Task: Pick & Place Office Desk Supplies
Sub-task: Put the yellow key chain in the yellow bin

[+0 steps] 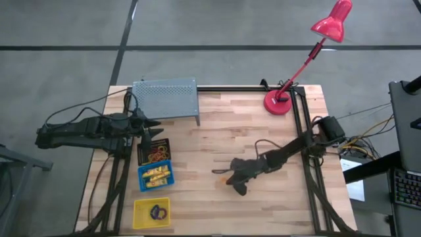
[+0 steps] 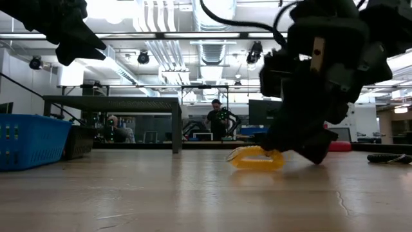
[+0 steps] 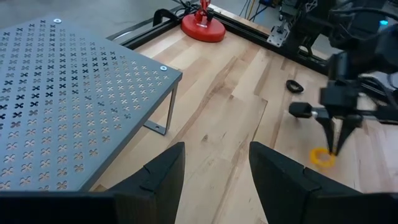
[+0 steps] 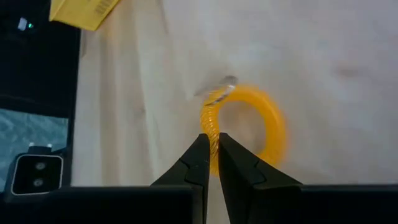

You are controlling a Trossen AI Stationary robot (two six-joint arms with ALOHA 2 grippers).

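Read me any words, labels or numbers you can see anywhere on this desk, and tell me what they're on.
None can be read.
Yellow bin: dark print on its side, too blurred to read.
Perforated metal shelf: a pattern of cross-shaped holes, no text.
Pink desk lamp: no visible lettering.

Left arm: stretched in from the left edge, wrist level, above the tabletop.
Left tool point(image 1: 156, 131): fingers point(image 3: 163, 171) spread apart, nothing between them.
Right arm: reaching in from the right edge, bent down toward mid-tabletop.
Right tool point(image 4: 211, 152): tips pressed together, down at the tabletop.
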